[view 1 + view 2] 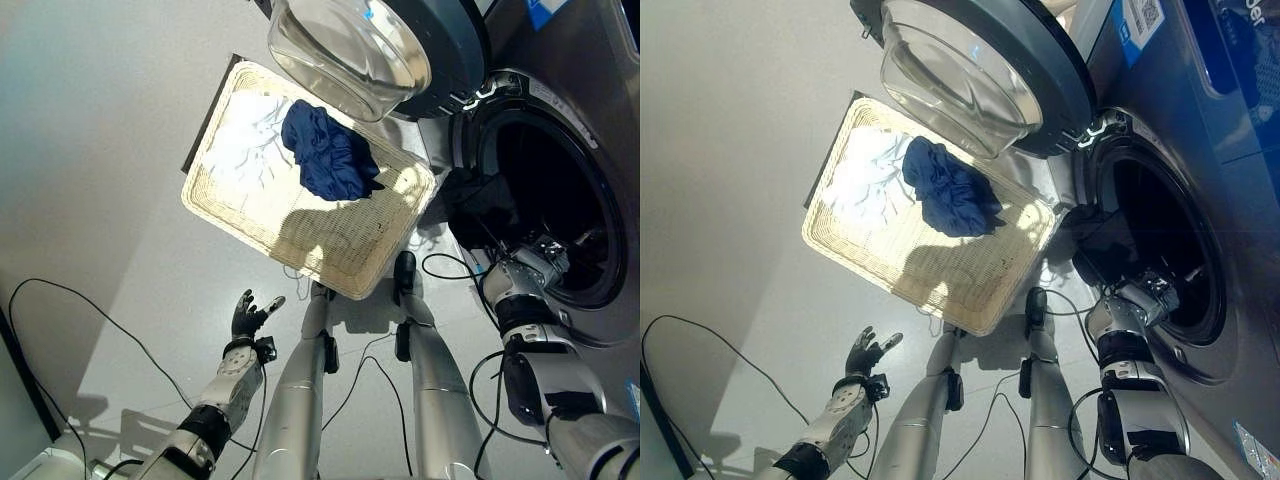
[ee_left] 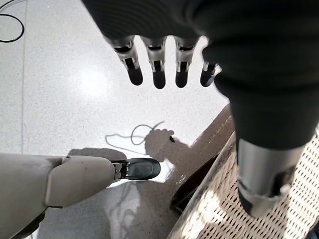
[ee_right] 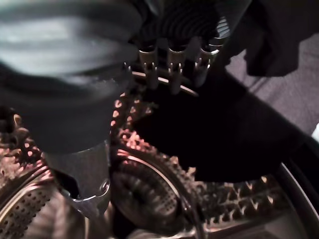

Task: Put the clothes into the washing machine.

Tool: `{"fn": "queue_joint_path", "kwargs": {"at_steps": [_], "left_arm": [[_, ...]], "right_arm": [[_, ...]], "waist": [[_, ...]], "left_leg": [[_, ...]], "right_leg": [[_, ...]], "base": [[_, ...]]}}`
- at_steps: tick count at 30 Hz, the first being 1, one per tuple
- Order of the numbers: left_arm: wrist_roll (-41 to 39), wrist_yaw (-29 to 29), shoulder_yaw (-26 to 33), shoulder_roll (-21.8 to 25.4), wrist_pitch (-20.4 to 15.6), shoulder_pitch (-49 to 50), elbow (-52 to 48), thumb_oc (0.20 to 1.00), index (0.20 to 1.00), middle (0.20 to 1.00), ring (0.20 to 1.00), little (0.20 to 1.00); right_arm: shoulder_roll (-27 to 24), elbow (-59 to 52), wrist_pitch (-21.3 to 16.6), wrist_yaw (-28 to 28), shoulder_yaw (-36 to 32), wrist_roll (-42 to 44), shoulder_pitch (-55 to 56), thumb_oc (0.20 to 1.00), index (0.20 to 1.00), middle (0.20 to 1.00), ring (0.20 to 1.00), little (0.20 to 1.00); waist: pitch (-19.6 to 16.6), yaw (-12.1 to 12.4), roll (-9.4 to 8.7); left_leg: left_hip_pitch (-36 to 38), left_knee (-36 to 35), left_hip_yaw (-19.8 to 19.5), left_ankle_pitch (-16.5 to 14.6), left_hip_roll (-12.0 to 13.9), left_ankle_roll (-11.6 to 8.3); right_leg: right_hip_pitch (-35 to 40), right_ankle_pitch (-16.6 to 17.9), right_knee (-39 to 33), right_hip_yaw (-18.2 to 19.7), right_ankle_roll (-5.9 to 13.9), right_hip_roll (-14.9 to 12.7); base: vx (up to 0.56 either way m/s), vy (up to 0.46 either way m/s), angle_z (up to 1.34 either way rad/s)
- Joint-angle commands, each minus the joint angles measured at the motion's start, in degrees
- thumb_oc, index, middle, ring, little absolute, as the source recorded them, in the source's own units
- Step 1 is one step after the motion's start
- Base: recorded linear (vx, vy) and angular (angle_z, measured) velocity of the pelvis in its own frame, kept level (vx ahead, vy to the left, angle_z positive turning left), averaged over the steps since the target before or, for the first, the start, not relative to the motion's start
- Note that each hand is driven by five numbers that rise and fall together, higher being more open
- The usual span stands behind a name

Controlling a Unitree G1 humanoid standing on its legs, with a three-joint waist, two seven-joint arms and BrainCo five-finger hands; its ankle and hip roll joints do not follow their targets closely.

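Observation:
A dark blue garment [image 1: 328, 155] lies crumpled in a flat wicker basket [image 1: 300, 260] on the floor, with a white garment [image 1: 245, 140] beside it. To the right stands the washing machine [image 1: 585, 70], its glass door [image 1: 350, 50] swung open over the basket. A dark cloth [image 1: 490, 205] lies in the near side of the drum mouth [image 1: 560, 190]. My right hand [image 1: 540, 262] reaches inside the drum's lower rim, its fingers [image 3: 172, 64] relaxed over the perforated drum wall [image 3: 40, 209], holding nothing. My left hand [image 1: 247, 318] hangs open over the floor near the basket's edge.
The basket's near corner [image 2: 279, 209] lies just past my left hand's fingers [image 2: 158, 69]. The open door overhangs the basket's far side. Pale floor [image 1: 100, 150] stretches to the left of the basket.

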Motion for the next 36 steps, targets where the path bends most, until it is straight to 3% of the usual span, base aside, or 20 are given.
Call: {"fn": "queue_joint_path", "kwargs": {"at_steps": [1,5,8,10,19,21,22,24,27,34,36], "left_arm": [[1.2,1.5,0.5,0.2,0.1,-1.7,1.2,1.000,1.000,1.000,1.000,1.000],[0.9,0.7,1.2,1.2,0.1,-0.6,1.0,1.000,1.000,1.000,1.000,1.000],[0.5,-0.1,1.9,2.3,0.7,0.3,0.3,1.000,1.000,1.000,1.000,1.000],[0.7,-0.4,2.4,2.5,1.0,0.3,0.2,1.000,1.000,1.000,1.000,1.000],[0.8,-0.4,2.6,1.1,-0.5,0.1,0.1,1.000,1.000,1.000,1.000,1.000],[1.1,0.2,2.1,0.3,-0.7,-0.1,0.2,1.000,1.000,1.000,1.000,1.000],[1.7,1.3,1.4,-1.1,-1.2,-0.3,0.8,1.000,1.000,1.000,1.000,1.000],[2.1,1.5,1.4,-2.1,-1.6,-0.1,1.5,1.000,1.000,1.000,1.000,1.000],[1.3,2.0,1.0,-4.0,-3.1,-0.2,2.8,1.000,1.000,1.000,1.000,1.000],[-0.3,2.0,-0.1,-7.3,-5.0,-1.6,6.2,1.000,1.000,1.000,1.000,1.000],[-1.2,1.4,-0.4,-7.9,-5.5,-2.1,7.6,1.000,1.000,1.000,1.000,1.000]], "right_arm": [[-2.1,-2.2,2.1,4.9,0.0,-2.9,2.4,1.000,1.000,1.000,1.000,1.000],[-3.7,-4.7,0.7,10.0,-0.3,-6.9,4.0,1.000,1.000,1.000,1.000,1.000],[-3.9,-7.8,-3.0,8.9,-0.4,-14.7,5.6,1.000,1.000,1.000,1.000,1.000],[-3.8,-8.7,-2.9,7.5,-0.3,-17.3,5.8,1.000,1.000,1.000,1.000,1.000],[3.2,-10.0,3.2,3.1,5.0,-23.4,11.4,1.000,1.000,1.000,1.000,1.000],[5.0,-9.7,4.7,1.6,7.7,-28.4,12.3,1.000,1.000,1.000,1.000,1.000],[8.2,-9.5,6.8,-0.6,12.9,-32.7,13.6,1.000,1.000,1.000,1.000,1.000],[9.9,-9.0,8.8,-1.7,16.1,-33.9,14.7,1.000,1.000,1.000,1.000,1.000],[12.7,-7.7,9.1,-2.8,21.2,-36.2,16.0,1.000,1.000,1.000,1.000,1.000],[14.6,-3.0,7.9,-8.6,23.4,-36.2,14.9,1.000,1.000,1.000,1.000,1.000],[14.6,0.5,10.5,-7.3,22.6,-34.9,14.1,1.000,1.000,1.000,1.000,1.000]], "waist": [[-0.1,1.0,-1.35],[-0.1,0.8,-1.57],[-0.1,0.5,-2.01],[-0.1,0.3,-2.25],[-0.1,-0.6,-2.63],[-0.1,-0.7,-2.42],[-0.1,-1.0,-2.04],[-0.1,-1.1,-1.80],[-0.1,-1.5,-1.21],[-0.1,-2.3,0.37],[-0.1,-2.3,0.90]], "left_leg": [[-0.5,0.0,1.4,-3.3,-4.0,-1.45],[-0.2,0.0,1.3,-3.2,-4.0,-1.60],[0.3,0.0,1.5,-3.5,-4.0,-1.77],[0.3,0.0,1.7,-3.7,-3.9,-1.82],[-1.0,0.0,2.4,-3.5,-3.5,-1.74],[-1.3,0.0,2.4,-3.3,-3.5,-1.75],[-1.6,0.0,2.7,-2.8,-3.6,-1.90],[-1.3,0.0,2.9,-2.8,-3.5,-2.08],[-1.2,0.0,3.5,-2.5,-3.4,-2.38],[-0.5,0.0,4.7,-2.1,-3.5,-2.73],[0.0,0.0,4.9,-2.1,-3.6,-2.82]], "right_leg": [[2.8,8.7,-10.4,0.4,5.62,0.0],[2.9,8.4,-9.8,0.2,5.78,0.0],[3.3,8.7,-10.6,0.2,5.94,0.1],[3.4,9.0,-11.1,0.3,6.06,0.2],[2.4,9.6,-12.0,1.1,5.77,0.4],[2.1,9.7,-12.0,1.3,5.64,0.4],[1.7,9.9,-12.1,1.7,5.39,0.4],[2.0,9.7,-12.3,1.9,5.23,0.3],[1.8,9.5,-12.2,2.5,4.86,0.4],[1.9,9.1,-12.0,3.5,4.53,0.4],[2.3,8.9,-12.0,3.7,4.57,0.4]], "base": [[0.00,0.000,0.00],[0.00,0.000,0.00],[0.00,0.000,0.00],[0.00,0.000,-0.02],[-0.02,0.018,-0.07],[-0.01,0.028,-0.01],[-0.01,0.047,-0.03],[-0.01,0.049,-0.08],[0.00,0.088,-0.05],[0.01,0.097,-0.08],[0.02,0.056,-0.11]]}}
